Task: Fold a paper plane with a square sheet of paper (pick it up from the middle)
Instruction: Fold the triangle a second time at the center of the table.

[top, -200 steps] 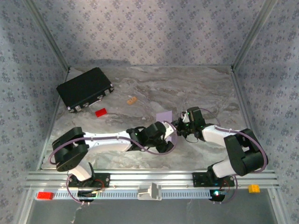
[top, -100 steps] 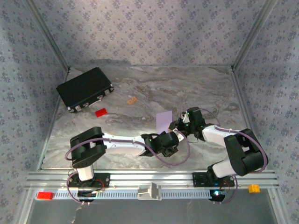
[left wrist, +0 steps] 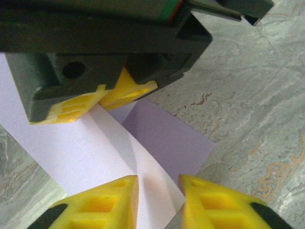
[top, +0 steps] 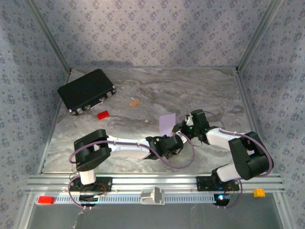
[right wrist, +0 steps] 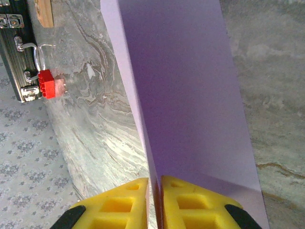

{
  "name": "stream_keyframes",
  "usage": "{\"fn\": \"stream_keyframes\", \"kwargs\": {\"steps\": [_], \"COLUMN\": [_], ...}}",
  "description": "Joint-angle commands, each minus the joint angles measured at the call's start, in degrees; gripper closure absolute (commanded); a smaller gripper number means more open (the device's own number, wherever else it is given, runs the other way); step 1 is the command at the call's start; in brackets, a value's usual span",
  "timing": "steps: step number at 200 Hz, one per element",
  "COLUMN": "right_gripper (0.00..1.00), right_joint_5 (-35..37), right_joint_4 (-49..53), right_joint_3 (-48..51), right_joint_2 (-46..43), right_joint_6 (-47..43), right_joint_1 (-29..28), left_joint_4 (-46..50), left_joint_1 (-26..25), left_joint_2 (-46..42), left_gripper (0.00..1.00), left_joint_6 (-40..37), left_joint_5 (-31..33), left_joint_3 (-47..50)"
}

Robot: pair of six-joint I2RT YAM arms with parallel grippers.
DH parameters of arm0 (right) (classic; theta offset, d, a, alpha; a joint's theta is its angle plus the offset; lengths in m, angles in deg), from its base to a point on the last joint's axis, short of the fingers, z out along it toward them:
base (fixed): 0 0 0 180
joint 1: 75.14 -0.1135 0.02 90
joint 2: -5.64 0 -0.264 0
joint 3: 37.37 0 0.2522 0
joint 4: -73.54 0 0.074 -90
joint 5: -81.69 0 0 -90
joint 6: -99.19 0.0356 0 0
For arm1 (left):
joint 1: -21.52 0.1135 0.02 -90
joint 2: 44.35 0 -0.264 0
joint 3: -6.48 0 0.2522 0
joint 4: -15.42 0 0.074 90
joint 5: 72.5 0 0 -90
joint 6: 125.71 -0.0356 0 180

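So far, little of the folding can be judged done. The sheet of paper (top: 167, 124) is seen just right of the middle of the overhead frame, held up at an angle above the table (top: 200, 90); whether a corner touches it cannot be told. One crease or bend is suggested in the left wrist view, but no pointed nose and no wings are shown. One edge is clamped between the jaws of the right gripper (right wrist: 155, 183), at the bottom of that wrist frame. The left gripper (left wrist: 157, 183) is placed close beside it; its jaws are set a little apart at the paper's edge, and no pinch can be confirmed. The black case (top: 86, 90), red block (top: 102, 115) and tan block (top: 134, 102) are left untouched at the upper left. The nose folds, the wings and the centre crease are judged to remain.
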Motion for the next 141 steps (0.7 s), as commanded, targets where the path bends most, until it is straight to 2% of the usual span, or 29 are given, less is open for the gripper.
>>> {"fn": "stream_keyframes", "kwargs": {"steps": [1,27,49,71,118,141], "right_gripper": [0.85,0.84,0.83,0.81,0.75,0.77], "right_joint_5": [0.22,0.40,1.12,1.80,5.13,4.68], "right_joint_4": [2.04,2.46,3.89,6.77,16.04,16.64], "right_joint_3": [-0.40,-0.29,-0.21,-0.16,-0.21,0.71], "right_joint_2": [-1.06,-1.52,-2.50,-4.15,-10.44,-13.05], "right_joint_6": [0.07,-0.08,-0.68,-1.91,-5.83,-5.75], "right_joint_1": [0.41,0.56,1.00,2.04,4.46,3.71], "left_joint_4": [-0.49,-0.97,-1.49,-2.99,-8.27,-9.89], "left_joint_1": [-0.30,0.20,2.34,6.52,16.56,19.19], "left_joint_2": [-1.52,-2.55,-3.90,-6.37,-8.52,-7.42], "left_gripper": [0.80,0.89,1.00,1.00,1.00,1.00], "left_joint_6": [0.31,1.14,2.92,5.45,11.00,13.18], "left_joint_5": [-0.53,-1.59,-6.03,-15.02,-38.29,-42.98], "left_joint_3": [0.14,0.71,1.60,3.27,6.51,6.89]}}
